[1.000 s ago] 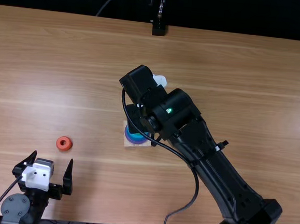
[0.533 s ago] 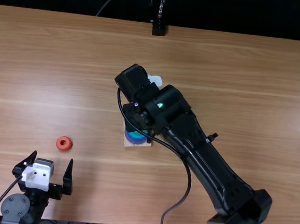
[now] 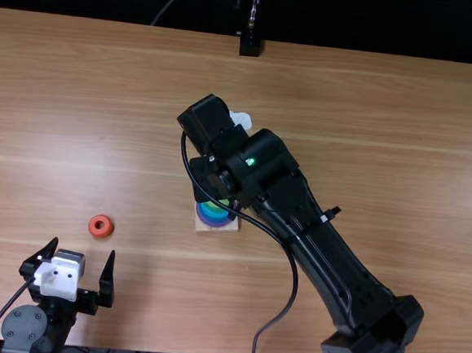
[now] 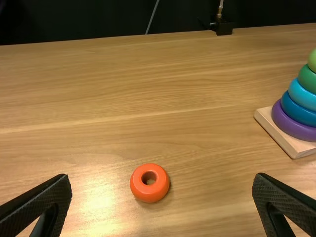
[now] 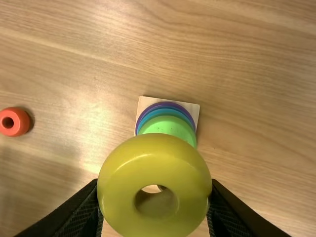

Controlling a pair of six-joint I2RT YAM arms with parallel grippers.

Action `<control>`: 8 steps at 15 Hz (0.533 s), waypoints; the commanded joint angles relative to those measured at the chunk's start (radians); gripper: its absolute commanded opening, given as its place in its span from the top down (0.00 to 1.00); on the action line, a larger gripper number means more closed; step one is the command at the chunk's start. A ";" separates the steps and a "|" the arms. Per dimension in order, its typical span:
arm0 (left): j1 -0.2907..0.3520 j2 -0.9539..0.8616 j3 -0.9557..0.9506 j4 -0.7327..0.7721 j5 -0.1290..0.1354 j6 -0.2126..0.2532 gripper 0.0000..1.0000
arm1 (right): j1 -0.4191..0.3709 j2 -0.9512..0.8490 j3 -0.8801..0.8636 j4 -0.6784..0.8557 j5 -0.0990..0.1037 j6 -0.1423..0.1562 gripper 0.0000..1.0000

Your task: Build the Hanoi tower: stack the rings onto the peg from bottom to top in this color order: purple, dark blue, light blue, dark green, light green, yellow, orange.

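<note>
- While the left gripper (image 3: 83, 249) stays put, fingers spread wide, the right arm (image 3: 329, 241) has edged slightly towards the far side and leftwards.
- More of the stack peeks out beneath it than before, green now showing.
- From the right wrist, I see the right gripper (image 3: 206, 181) pinching the yellow ring (image 5: 153, 170), which overlaps the stack.
- 5 rings, purple to light green, sit stacked on the wooden base (image 4: 277, 132).
- Unmoved, the orange ring (image 4: 150, 193) lies on the tabletop (image 4: 123, 89).

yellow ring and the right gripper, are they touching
Touching. The right wrist view shows the right gripper closed on the yellow ring, a finger against each side.
</note>
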 commanded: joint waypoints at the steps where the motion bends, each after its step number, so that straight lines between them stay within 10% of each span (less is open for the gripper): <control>1: 0.007 -0.012 -0.110 -0.066 0.020 0.015 0.00 | -0.001 0.027 0.030 -0.002 0.001 -0.007 1.00; 8: 0.007 -0.012 -0.110 -0.066 0.020 0.015 0.00 | -0.007 0.029 0.016 -0.006 0.001 -0.068 1.00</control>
